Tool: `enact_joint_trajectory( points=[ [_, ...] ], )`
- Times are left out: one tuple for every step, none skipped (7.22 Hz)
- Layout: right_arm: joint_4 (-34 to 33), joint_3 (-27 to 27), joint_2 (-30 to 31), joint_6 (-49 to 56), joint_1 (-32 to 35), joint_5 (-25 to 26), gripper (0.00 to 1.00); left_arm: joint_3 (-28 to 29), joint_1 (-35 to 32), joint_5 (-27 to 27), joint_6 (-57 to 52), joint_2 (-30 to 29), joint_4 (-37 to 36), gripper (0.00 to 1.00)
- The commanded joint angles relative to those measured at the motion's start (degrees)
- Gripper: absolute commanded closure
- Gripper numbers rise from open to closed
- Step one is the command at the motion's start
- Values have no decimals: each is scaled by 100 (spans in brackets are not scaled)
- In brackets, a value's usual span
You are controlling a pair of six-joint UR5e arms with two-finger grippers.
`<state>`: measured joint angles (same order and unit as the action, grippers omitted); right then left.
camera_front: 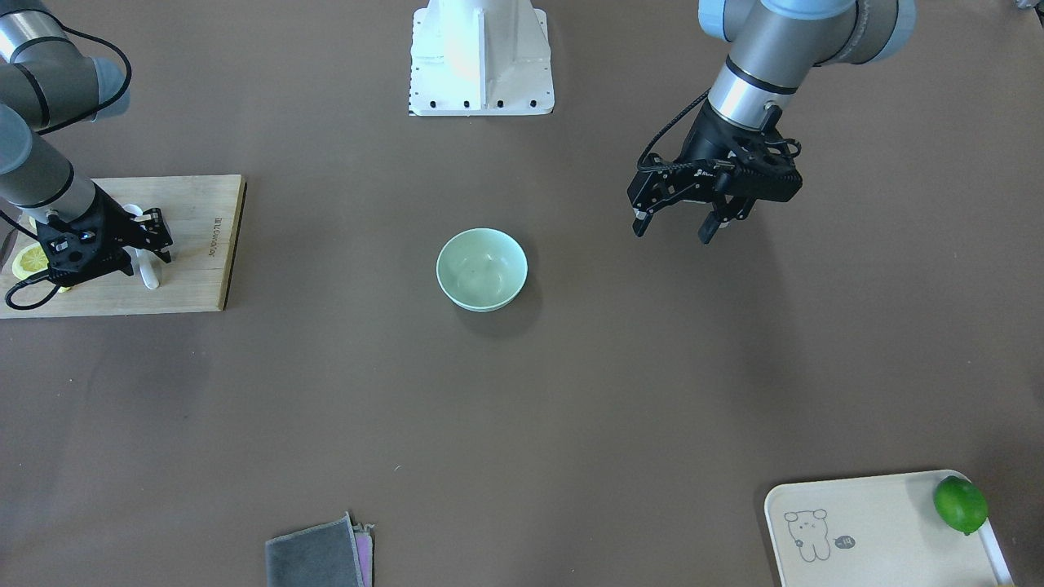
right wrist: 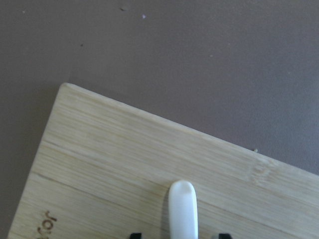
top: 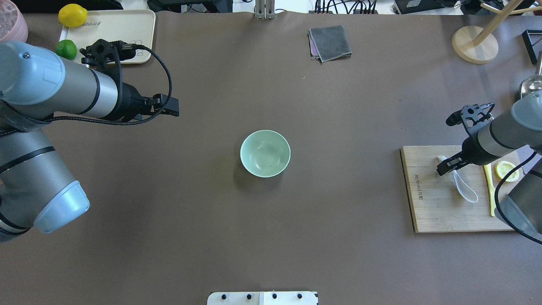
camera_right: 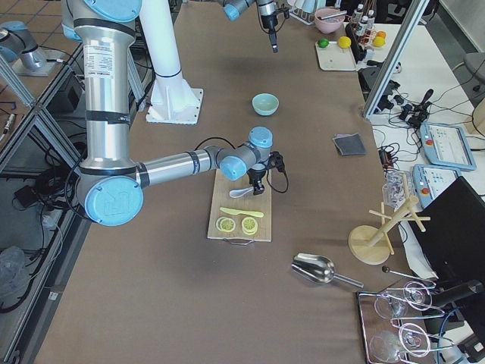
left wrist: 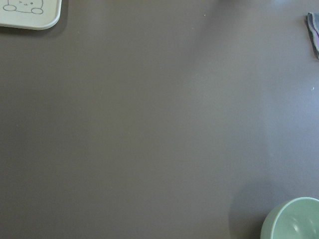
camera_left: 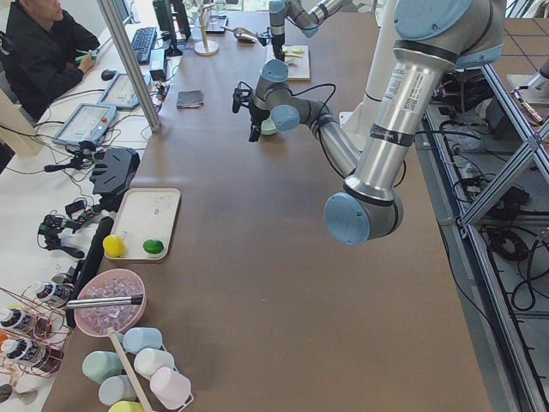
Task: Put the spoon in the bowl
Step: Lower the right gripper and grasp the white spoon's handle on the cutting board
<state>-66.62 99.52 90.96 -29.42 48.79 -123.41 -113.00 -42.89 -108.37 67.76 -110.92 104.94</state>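
Observation:
The white spoon (top: 463, 189) lies on the wooden cutting board (top: 436, 212) at the table's right end, its handle end pointing toward the far edge. My right gripper (top: 448, 165) is down over that handle end. In the right wrist view the handle tip (right wrist: 182, 206) sits between two dark fingertips (right wrist: 134, 235), which stand apart from it, so the gripper is open. The mint-green bowl (top: 265, 153) stands empty and upright at the table's middle. My left gripper (camera_front: 677, 227) hovers open and empty above bare table, left of the bowl.
On the board lie a yellow knife (top: 490, 190) and two lemon slices (top: 507, 170). A cream tray (top: 114, 29) with a lime (top: 66, 49) and a lemon (top: 73, 15) sits far left. A grey cloth (top: 330, 42) and a wooden stand (top: 474, 44) are at the far edge.

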Motion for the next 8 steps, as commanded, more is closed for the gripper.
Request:
enact_joint_trajectory(
  points=[
    [0,6,18,6,-1,-7,100,-2,0,0,0,0,0,3],
    [0,6,9,6,-1,27,100,-2,0,0,0,0,0,3],
    [0,76,18,6,25,1,100,6,0,0,0,0,0,3],
    [-69,329,18,-11,86,-60,100,6,0,9,0,9,0,3],
    [-96,506,9,-81,200,-165,100,6,0,9,0,9,0,3],
    [-96,594,-165,-630,254,-375,100,6,0,9,0,18,0,3],
    [-444,595,-880,-1636,271,-420,100,-2,-26,0,0,26,9,3],
    [-1222,621,-1679,-2116,254,-342,100,-20,-70,-17,-35,279,52,3]
  ],
)
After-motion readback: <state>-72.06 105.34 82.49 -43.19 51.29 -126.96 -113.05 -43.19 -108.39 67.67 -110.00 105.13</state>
